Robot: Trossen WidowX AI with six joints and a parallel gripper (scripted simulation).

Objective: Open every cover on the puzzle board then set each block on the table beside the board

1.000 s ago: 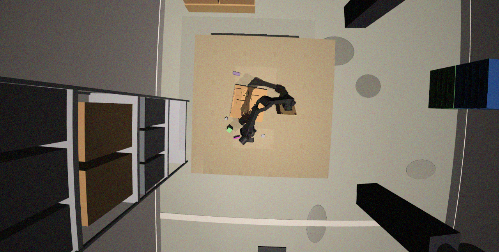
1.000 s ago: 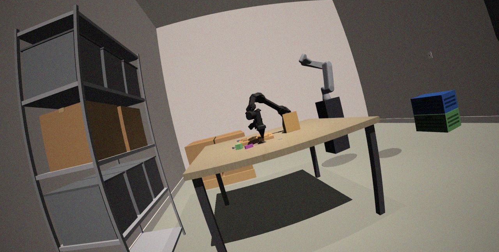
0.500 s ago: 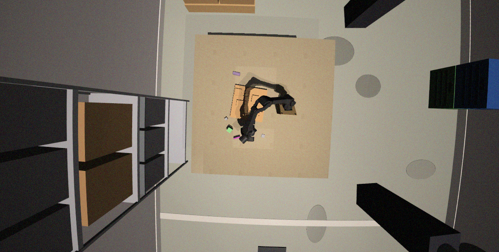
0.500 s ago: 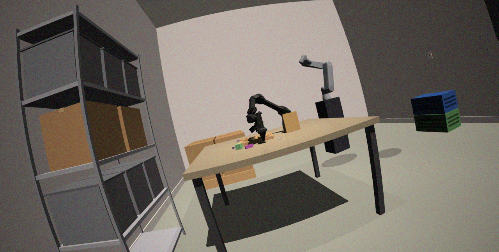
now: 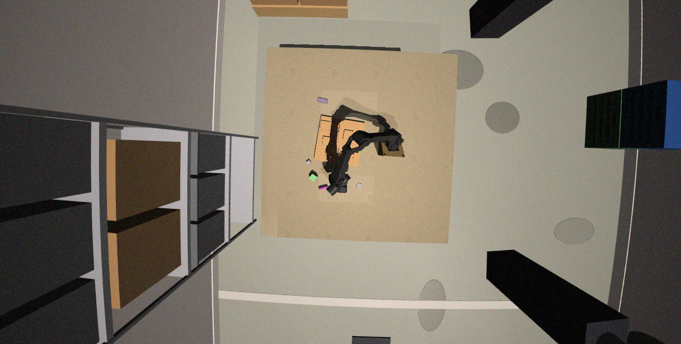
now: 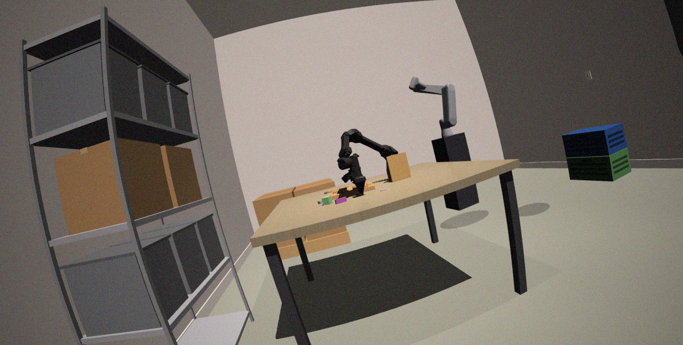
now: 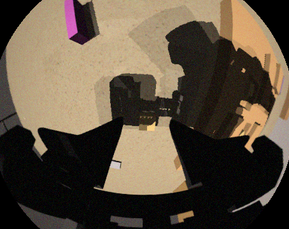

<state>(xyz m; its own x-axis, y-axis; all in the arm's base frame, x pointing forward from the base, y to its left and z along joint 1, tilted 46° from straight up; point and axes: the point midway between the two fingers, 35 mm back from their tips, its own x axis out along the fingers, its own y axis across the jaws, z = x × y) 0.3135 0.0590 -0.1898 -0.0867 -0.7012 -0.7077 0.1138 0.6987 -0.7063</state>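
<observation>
My gripper (image 6: 361,193) (image 7: 146,121) is open, pointing down at the table just off the board's near edge. A small yellow block (image 7: 151,126), partly in shadow, lies between the parted fingertips. The orange puzzle board (image 5: 324,126) (image 7: 246,19) is partly hidden by the arm and its shadow, so not every cover and well can be told. On the table beside it lie a magenta block (image 5: 322,187) (image 6: 340,200) (image 7: 71,22), a green block (image 5: 313,177) (image 6: 326,200), a small grey block (image 5: 308,161) and a purple block (image 5: 322,100).
A small whitish piece (image 5: 358,184) (image 6: 382,189) (image 7: 115,164) lies on the table right of the hand in the overhead view. A brown box-like block (image 5: 394,151) (image 6: 398,167) stands at the arm's base. A shelf rack (image 6: 109,118) stands to the left of the table.
</observation>
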